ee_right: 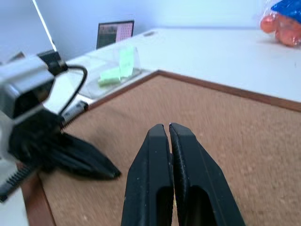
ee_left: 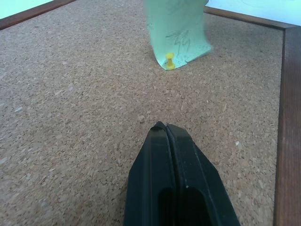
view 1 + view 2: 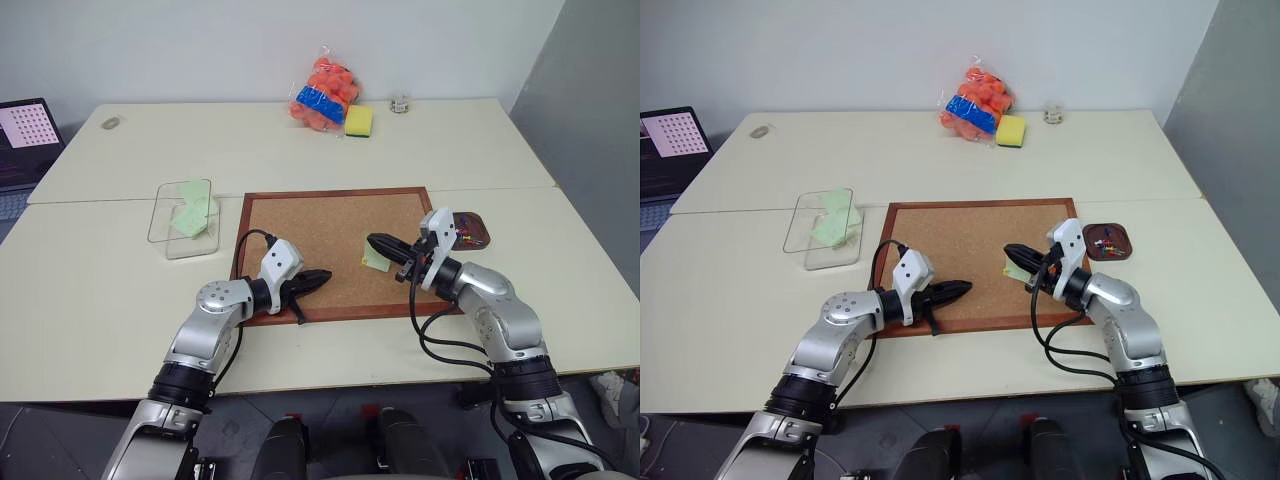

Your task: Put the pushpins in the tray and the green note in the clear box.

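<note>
Brown cork board (image 3: 330,245) lies on the pale table (image 3: 300,150). Left of it sits the clear box (image 3: 185,220) with green papers inside. The little brown tray (image 3: 1108,242), right of the board, holds some pushpins (image 3: 1104,243). Both grippers are over the board. The left gripper (image 2: 165,128) is closed and holds nothing. The right gripper (image 3: 378,243) is closed too, by the green note (image 2: 178,33). A yellow pin (image 2: 170,60) sticks in the note.

Pale green note (image 2: 178,35) pinned upright on corkboard (image 3: 300,235)
</note>
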